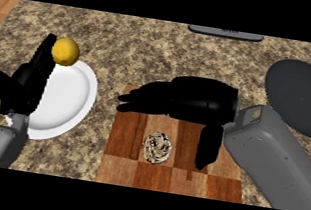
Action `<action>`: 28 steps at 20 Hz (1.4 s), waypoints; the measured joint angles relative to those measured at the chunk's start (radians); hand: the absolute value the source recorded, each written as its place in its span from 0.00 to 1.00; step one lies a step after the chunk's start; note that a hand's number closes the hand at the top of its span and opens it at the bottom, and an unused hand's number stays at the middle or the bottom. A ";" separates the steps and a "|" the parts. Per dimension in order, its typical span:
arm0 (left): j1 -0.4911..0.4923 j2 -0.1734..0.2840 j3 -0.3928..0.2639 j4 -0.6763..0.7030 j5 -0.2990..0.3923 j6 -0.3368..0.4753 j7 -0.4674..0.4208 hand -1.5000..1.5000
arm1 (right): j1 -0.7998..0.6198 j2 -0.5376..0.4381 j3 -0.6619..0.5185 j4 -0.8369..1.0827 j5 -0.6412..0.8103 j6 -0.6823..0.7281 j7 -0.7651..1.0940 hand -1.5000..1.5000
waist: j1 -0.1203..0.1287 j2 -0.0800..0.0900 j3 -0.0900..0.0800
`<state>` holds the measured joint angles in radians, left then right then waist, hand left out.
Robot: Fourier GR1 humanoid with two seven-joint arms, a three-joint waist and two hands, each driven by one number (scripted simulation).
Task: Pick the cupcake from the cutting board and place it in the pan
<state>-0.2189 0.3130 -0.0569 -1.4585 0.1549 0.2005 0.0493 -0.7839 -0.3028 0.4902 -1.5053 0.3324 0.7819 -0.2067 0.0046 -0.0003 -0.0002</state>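
The cupcake (156,147) sits low-centre on the cutting board (124,148), likely light, soft and crushable, best taken by its sides; the right hand (189,102) hovers above it, fingers relaxed, holding nothing, the pan (305,99) upper right.

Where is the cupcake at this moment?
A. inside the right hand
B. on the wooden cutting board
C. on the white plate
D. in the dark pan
B: the cupcake lies on the cutting board, below the right hand, which does not enclose it; the pan holds nothing.
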 measured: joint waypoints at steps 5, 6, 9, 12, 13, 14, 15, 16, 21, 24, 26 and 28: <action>-0.018 -0.013 0.012 0.005 -0.016 -0.013 0.012 0.50 | -0.005 0.033 0.017 0.082 0.101 0.000 -0.053 0.00 | 0.002 0.001 0.000; -0.019 -0.014 0.018 0.004 -0.017 -0.018 0.014 0.50 | 0.001 0.037 0.018 0.087 0.117 -0.001 -0.060 0.00 | 0.002 0.001 0.000; -0.013 -0.019 0.027 0.000 -0.022 -0.026 0.011 0.50 | -0.009 0.048 0.036 0.132 0.162 -0.012 -0.094 0.00 | 0.003 0.002 0.000; -0.023 -0.027 0.034 0.007 -0.033 -0.025 0.020 0.50 | 0.008 0.053 0.066 0.130 0.203 -0.022 -0.113 0.00 | 0.002 0.001 0.000; -0.012 -0.031 0.030 -0.009 -0.038 -0.025 0.024 0.50 | 0.013 0.053 0.075 0.138 0.220 -0.032 -0.127 0.00 | 0.002 0.001 0.000; -0.009 -0.032 0.034 -0.005 -0.040 -0.029 0.019 0.50 | 0.022 0.052 0.085 0.139 0.238 -0.042 -0.141 0.00 | 0.002 0.001 0.000; 0.005 -0.027 0.040 -0.017 -0.037 -0.038 0.019 0.50 | 0.030 0.051 0.094 0.132 0.249 -0.046 -0.145 0.00 | 0.002 0.001 0.000; -0.007 -0.029 0.045 -0.008 -0.041 -0.038 0.022 0.50 | 0.024 0.061 0.094 0.150 0.263 -0.051 -0.151 0.00 | 0.002 0.001 0.000; -0.016 -0.036 0.061 -0.007 -0.049 -0.047 0.032 0.50 | 0.061 0.064 0.133 0.102 0.338 -0.053 -0.131 0.00 | -0.002 0.000 0.000; -0.006 -0.043 0.055 -0.038 -0.062 -0.042 0.052 0.50 | 0.049 0.074 0.162 0.111 0.400 -0.066 -0.125 0.00 | 0.001 0.000 0.000; -0.002 -0.046 0.061 -0.032 -0.065 -0.047 0.045 0.50 | 0.065 0.084 0.186 0.121 0.447 -0.083 -0.129 0.00 | 0.001 0.000 0.000; -0.018 -0.039 0.078 -0.013 -0.058 -0.064 0.042 0.50 | 0.043 0.089 0.190 0.146 0.482 -0.084 -0.142 0.00 | 0.000 0.001 0.000</action>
<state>-0.2371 0.2743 0.0213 -1.4719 0.0974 0.1366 0.0916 -0.7404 -0.2139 0.6802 -1.3594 0.8142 0.6979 -0.3484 0.0051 0.0005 -0.0001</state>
